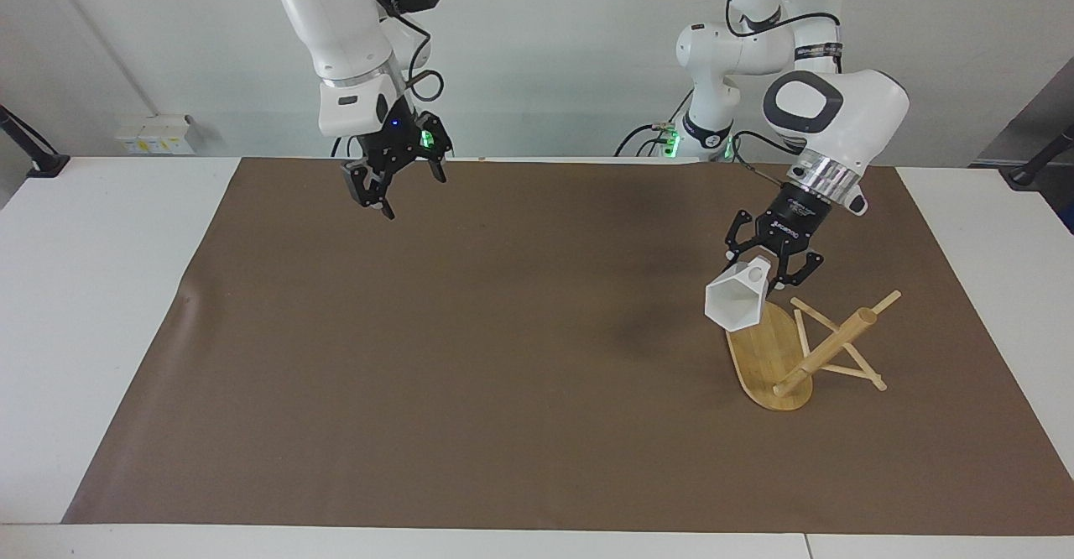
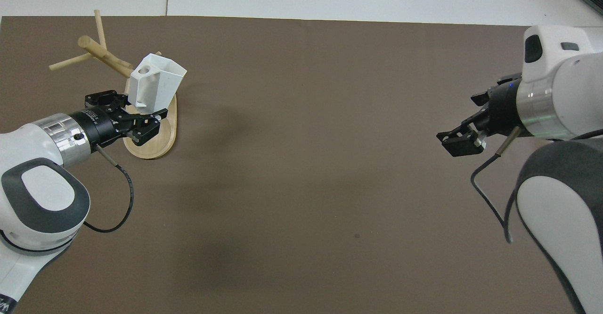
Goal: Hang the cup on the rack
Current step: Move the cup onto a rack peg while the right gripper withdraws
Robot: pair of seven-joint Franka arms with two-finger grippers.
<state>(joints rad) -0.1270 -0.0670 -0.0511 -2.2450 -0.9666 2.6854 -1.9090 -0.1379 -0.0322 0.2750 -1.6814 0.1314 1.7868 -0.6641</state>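
Cup (image 1: 737,299), white and faceted, hung in the air clamped by its body in the left tool (image 1: 770,270), tilted just over the oval base of the rack (image 1: 768,357) at the left arm's end of the bench. The right tool (image 1: 393,192) moved away, fingers spread wide, above the brown mat (image 1: 470,357).

Bright even overhead light, soft blurred shadows on the mat (image 1: 503,374), sharp focus
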